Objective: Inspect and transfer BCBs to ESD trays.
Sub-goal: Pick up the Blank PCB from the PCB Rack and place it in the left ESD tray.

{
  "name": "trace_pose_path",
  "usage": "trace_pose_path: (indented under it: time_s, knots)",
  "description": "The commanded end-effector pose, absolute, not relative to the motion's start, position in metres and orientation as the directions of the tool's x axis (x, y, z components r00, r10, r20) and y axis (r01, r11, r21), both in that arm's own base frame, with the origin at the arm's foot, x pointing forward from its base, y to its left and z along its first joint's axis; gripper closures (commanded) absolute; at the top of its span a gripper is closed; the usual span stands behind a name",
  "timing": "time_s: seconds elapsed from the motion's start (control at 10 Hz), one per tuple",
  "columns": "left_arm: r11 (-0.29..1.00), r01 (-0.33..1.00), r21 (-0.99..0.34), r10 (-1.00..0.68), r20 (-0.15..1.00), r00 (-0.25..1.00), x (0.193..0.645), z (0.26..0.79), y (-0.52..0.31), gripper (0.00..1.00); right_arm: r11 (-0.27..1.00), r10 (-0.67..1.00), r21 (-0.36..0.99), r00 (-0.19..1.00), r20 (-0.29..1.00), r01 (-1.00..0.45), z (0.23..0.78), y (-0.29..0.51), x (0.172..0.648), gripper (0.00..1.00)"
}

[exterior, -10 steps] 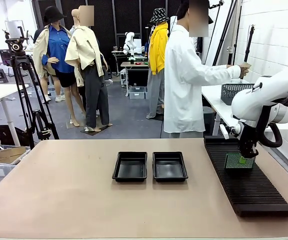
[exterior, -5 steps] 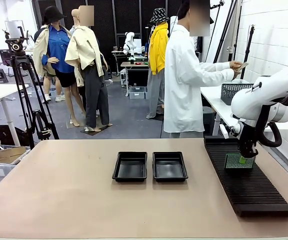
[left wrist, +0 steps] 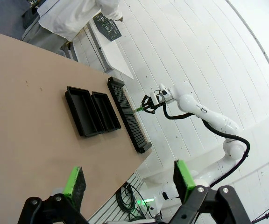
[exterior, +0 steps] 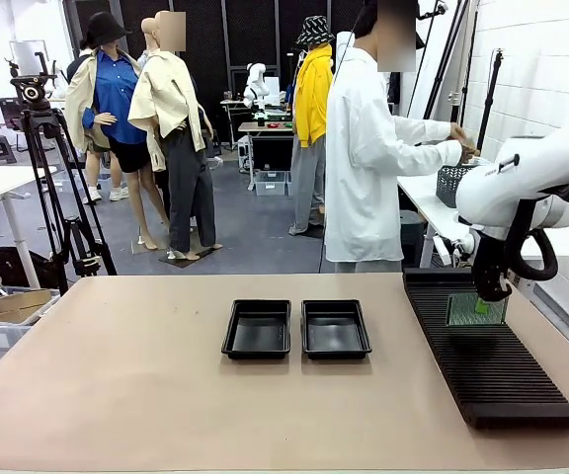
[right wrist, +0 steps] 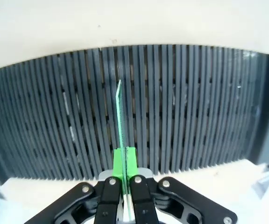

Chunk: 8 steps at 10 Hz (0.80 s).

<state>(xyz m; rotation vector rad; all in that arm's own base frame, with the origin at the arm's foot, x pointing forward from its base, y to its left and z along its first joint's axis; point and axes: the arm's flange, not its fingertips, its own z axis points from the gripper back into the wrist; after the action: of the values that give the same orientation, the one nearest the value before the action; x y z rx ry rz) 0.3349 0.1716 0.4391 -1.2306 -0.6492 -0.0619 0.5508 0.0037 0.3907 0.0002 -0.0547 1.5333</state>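
There were two trays on the table [exterior: 117,385], the left tray [exterior: 257,329] and the right tray [exterior: 335,328]. They lay side by side near the middle, almost touching, and both were empty. One board [exterior: 476,310] was in view, and one long ribbed rack [exterior: 492,370] ran along the table's right side, well apart from the trays. One person [exterior: 364,158] stood at the far side, turned toward a side table, hands by a mesh basket [exterior: 459,178].

The right arm [exterior: 522,188] came in from the right and bent down over the far part of the rack, its wrist pointing straight down. The right gripper [exterior: 480,306] was pinched tight on the board's top edge, holding it upright over the rack slots. In the right wrist view the board [right wrist: 120,112] showed edge-on, a thin green line running between the pads [right wrist: 117,164] and out over the ribs of the rack [right wrist: 195,102]. Whether its lower edge sat in a slot could not be told.

The left gripper [left wrist: 129,179] hung high above the table with its jaws spread wide and nothing between them. From there the trays, rack [left wrist: 127,114] and right arm [left wrist: 195,105] lay ahead, across the table.
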Motion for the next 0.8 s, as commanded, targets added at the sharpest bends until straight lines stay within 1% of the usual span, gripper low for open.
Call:
trace_pose_path:
  time_s: [0.0,0.2,0.4,0.7]
  knots:
    - [0.346,0.384,-0.856,0.298,0.489,0.82,0.333,0.441,0.172,0.0,0.036,0.999,-0.045,0.036,0.011,-0.998,0.42,0.014,0.54,1.0]
    - [0.346,0.384,-0.856,0.298,0.489,0.82,0.333,0.441,0.172,0.0,0.038,0.999,-0.077,0.036,0.028,-0.996,0.443,0.02,0.529,1.0]
    - [0.346,0.384,-0.856,0.298,0.489,0.82,0.333,0.441,0.172,0.0,0.07,0.997,-0.07,0.068,0.031,-0.995,0.471,0.028,0.514,1.0]
    - [0.346,0.384,-0.856,0.298,0.489,0.82,0.333,0.441,0.172,0.0,0.199,0.98,-0.046,0.198,0.024,-0.979,0.486,0.037,0.504,1.0]
